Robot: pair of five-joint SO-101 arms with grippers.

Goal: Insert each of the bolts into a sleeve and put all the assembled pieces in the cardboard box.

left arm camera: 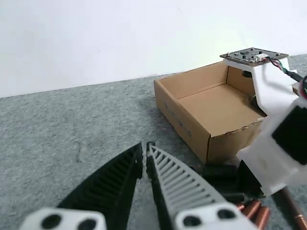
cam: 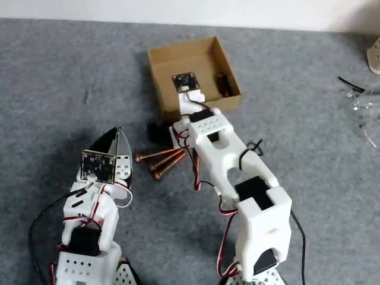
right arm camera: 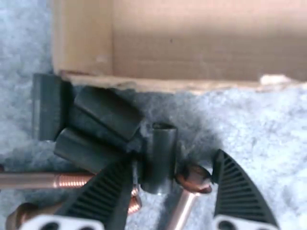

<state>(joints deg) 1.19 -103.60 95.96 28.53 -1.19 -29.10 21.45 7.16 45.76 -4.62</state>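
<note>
Several black sleeves (right arm camera: 103,112) lie bunched against the front wall of the cardboard box (right arm camera: 81,38). My right gripper (right arm camera: 172,160) is open low over them, with one sleeve (right arm camera: 160,155) between its fingers and a copper bolt head (right arm camera: 194,177) beside it. From above, several copper bolts (cam: 160,155) lie left of the right arm (cam: 219,148), and black sleeves (cam: 157,132) sit by the box (cam: 193,74). A dark piece (cam: 222,85) lies inside the box. My left gripper (cam: 119,136) is shut and holds nothing, left of the bolts; its tips (left arm camera: 145,146) point past the box (left arm camera: 211,105).
Grey carpet covers the table. A clear plastic object (cam: 365,107) and black cable lie at the far right edge. Open carpet lies left of the box and around the left arm (cam: 89,225).
</note>
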